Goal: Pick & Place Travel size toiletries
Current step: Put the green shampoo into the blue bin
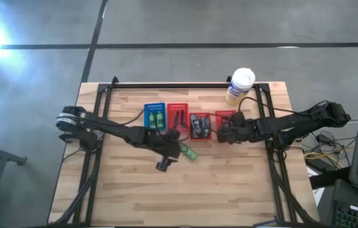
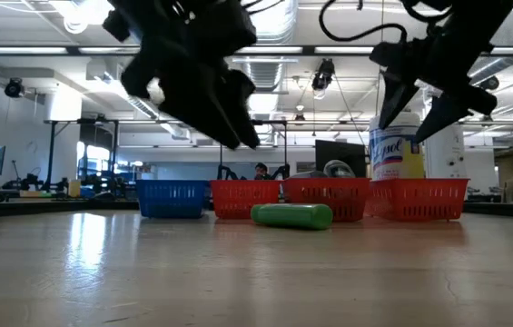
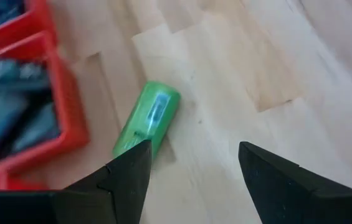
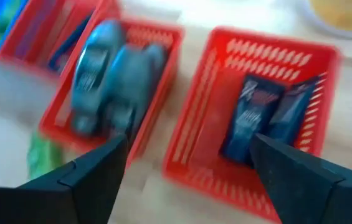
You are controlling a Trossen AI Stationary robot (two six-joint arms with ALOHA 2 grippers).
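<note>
A bright green bottle lies on its side on the wood table, just in front of the row of baskets. My left gripper hangs open above and close beside it; in the left wrist view the bottle lies just beyond one finger of the gripper. My right gripper hovers open over the two right red baskets. One basket holds grey little bottles, the other dark blue tubes. The blue basket holds green bottles.
Four small mesh baskets stand in a row: blue, then red, red and red. A large white-lidded yellow canister stands at the far edge behind them. The near half of the table is bare wood.
</note>
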